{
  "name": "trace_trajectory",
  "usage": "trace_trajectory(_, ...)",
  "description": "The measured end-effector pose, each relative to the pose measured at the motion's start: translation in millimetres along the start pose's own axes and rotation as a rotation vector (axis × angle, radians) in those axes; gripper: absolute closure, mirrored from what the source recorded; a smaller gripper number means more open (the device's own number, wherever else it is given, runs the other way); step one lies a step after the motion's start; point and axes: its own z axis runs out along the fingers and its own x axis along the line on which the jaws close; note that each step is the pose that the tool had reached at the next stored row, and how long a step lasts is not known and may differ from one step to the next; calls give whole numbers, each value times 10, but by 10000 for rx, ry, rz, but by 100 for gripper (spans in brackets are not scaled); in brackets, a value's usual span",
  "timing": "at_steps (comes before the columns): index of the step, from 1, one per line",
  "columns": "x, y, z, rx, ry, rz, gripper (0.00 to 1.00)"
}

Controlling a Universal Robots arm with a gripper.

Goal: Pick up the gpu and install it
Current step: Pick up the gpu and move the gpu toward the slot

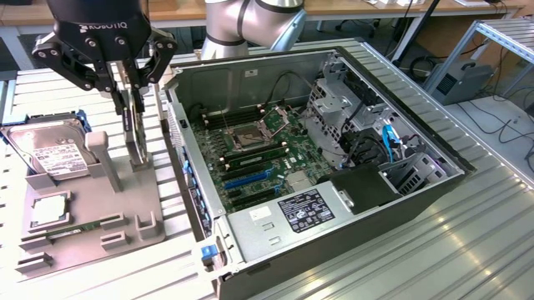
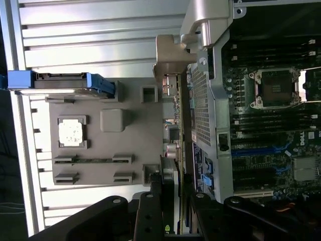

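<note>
step in hand (est.): pick-up of gpu [image 1: 135,128] from grey fixture tray [image 1: 79,256].

1. grip state: gripper [image 1: 132,86] mostly closed, one finger each side of the card's upper edge. card looks clamped btwn them.
2. location (exterior view): gpu hangs at 6 o'clock of gripper, over the tray side nearest the pc case [image 1: 250,69]. case side wall is just beside it at 3 o'clock; hard drive [image 1: 50,153] is well apart at 9 o'clock. lower edge is at a grey post [image 1: 139,167] of the tray; cannot tell if touching or clear.
3. orientation: card is seen thin-edge on, faces approx. parallel w/ case side wall. long axis reads near level, along the case side wall. metal bracket [image 2: 170,52] is at the end farthest from gripper.
4. technique (judgement): move along the card's own plane only, straight up, no twist, until lower edge clears the post. hold card square in jaws: a tilt would likely bind it in the post or swing it into the wall at 3 o'clock. go slow, since the grip is on a narrow edge and could slip.
</note>
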Motion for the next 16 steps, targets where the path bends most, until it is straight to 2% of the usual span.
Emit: trace_trajectory(16, -67, 5, 2, 33, -3, 0, 73)
